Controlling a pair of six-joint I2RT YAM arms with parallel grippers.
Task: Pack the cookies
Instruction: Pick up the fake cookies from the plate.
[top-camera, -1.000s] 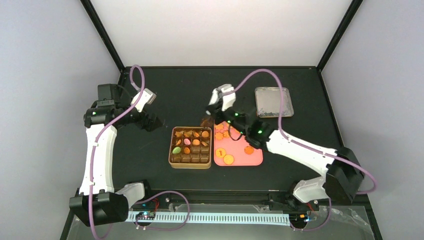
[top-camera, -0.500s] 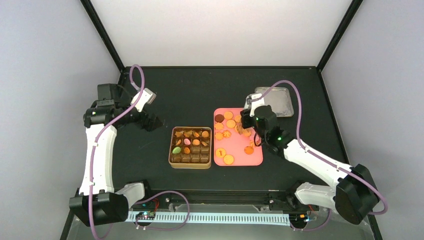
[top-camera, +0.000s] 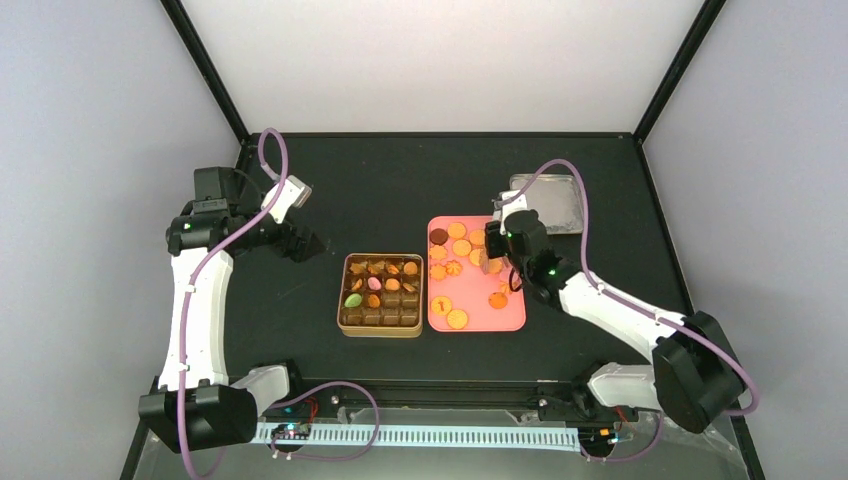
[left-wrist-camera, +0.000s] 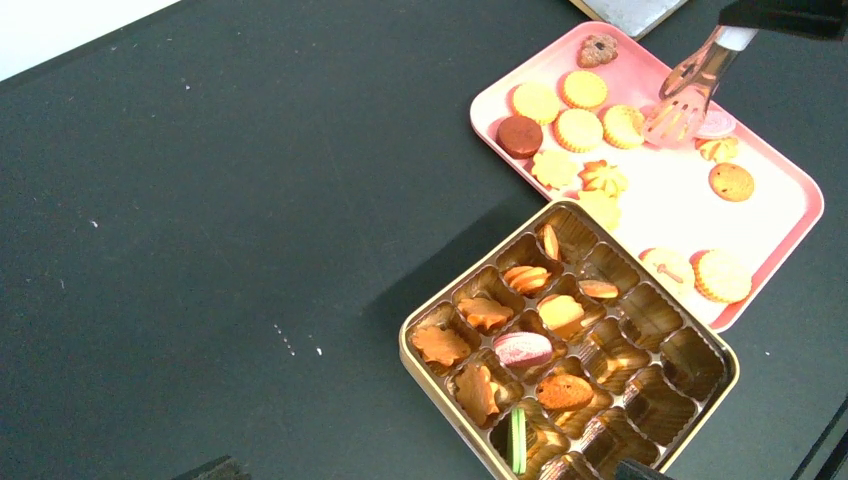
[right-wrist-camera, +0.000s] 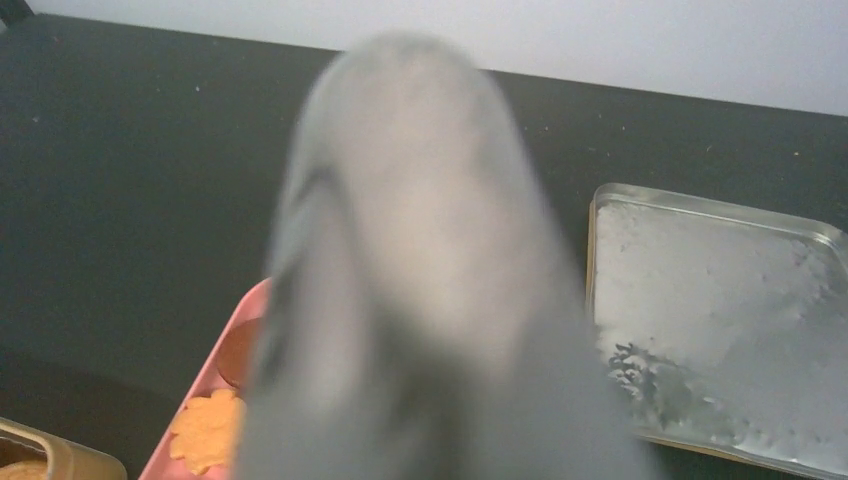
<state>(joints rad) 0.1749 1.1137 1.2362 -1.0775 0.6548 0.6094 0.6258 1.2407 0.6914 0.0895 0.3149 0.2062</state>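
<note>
One pink rectangular plastic tray (left-wrist-camera: 660, 210) carries fourteen small flat cookies (left-wrist-camera: 578, 128): seven round golden, five flower-shaped or swirled, one round dark brown, one pale pink. One square gold metal tin (left-wrist-camera: 700, 360) has sixteen brown compartments, and ten of them hold one piece each. There is one pair of silver metal tongs (left-wrist-camera: 690, 85) and one flat silver metal lid (right-wrist-camera: 720, 300).

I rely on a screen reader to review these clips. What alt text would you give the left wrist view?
A gold tin of brown compartments, partly filled with cookies, sits on a black table. Beyond it, metal tongs reach in over a pink tray holding more cookies.
</note>
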